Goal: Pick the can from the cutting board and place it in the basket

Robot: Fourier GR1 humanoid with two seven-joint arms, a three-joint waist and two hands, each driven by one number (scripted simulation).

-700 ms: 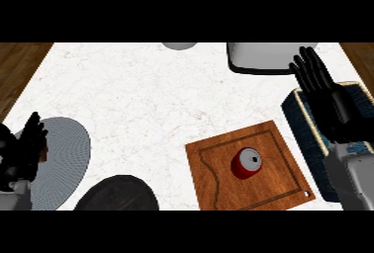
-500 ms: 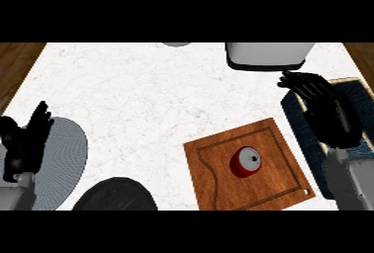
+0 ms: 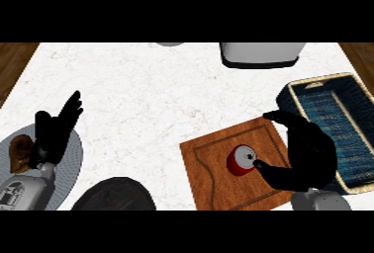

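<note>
A red can (image 3: 240, 160) with a silver top lies on the brown wooden cutting board (image 3: 219, 183) at the lower middle right. My right hand (image 3: 308, 150) arches over the board's right side, just right of the can. Its thumb (image 3: 263, 169) reaches to the can's lower right edge and its fingers (image 3: 282, 117) bend over the board's far corner; they are not closed round the can. The basket (image 3: 330, 79), blue woven inside with a tan rim, stands right of the board, partly behind this hand. At the left my left hand (image 3: 53, 134) rests open, fingers up.
A grey plate (image 3: 71, 165) with a brown item (image 3: 21, 152) lies under the left hand at the left edge. A black round dish (image 3: 116, 196) sits at the bottom. A white and grey container (image 3: 261, 53) stands at the back, with a small grey object (image 3: 169, 44) beside it.
My right hand has come down from over the basket to the board's right side, its thumb now at the can. The basket's inside is uncovered. The left hand shifted slightly.
</note>
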